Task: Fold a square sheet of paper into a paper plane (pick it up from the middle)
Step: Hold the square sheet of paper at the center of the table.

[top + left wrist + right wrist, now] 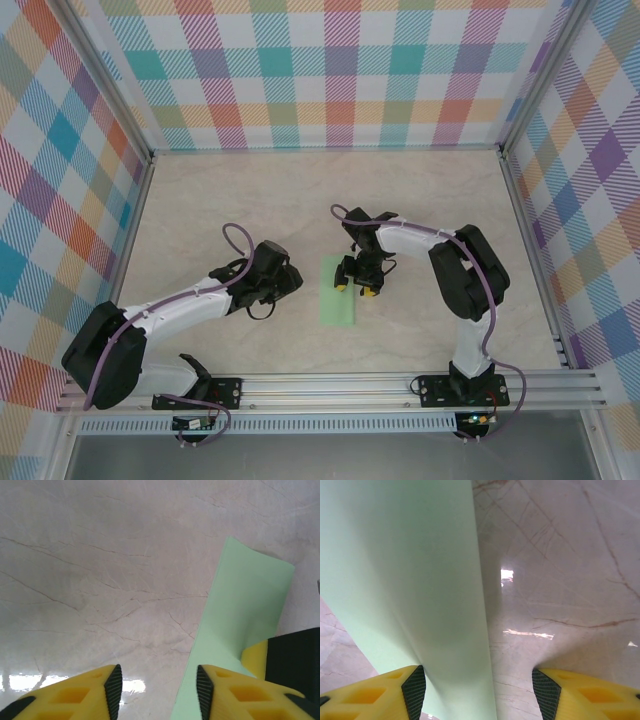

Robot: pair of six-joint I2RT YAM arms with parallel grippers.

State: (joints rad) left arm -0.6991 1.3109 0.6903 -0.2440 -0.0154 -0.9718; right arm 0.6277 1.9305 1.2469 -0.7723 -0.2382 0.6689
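Enclosed on three sides by flat wall panels [330,70] in pastel plaid. Floored with a smooth, glossy table [230,190] of cream marble look, thinly veined in brown.

Bolted at the near rail: two jointed arms with white shells and black joints, each trailed by a purple cable. Left arm [180,315] stretched low and slanting, right arm [465,275] bent sharply at the elbow.

Between them, near the table's middle, the sheet of paper [335,300]: thin, matte, pale mint green, folded into a long narrow strip, softly bowed rather than pressed flat.

Over the strip's far part, the right gripper [479,690]: blocky yellow fingers set wide apart astride one long paper edge, clamping nothing.

Just left of the strip, the left gripper [158,682]: likewise parted, with bare marble in the gap.

Smallest: black ribbed pads [113,690] on the inner finger faces.
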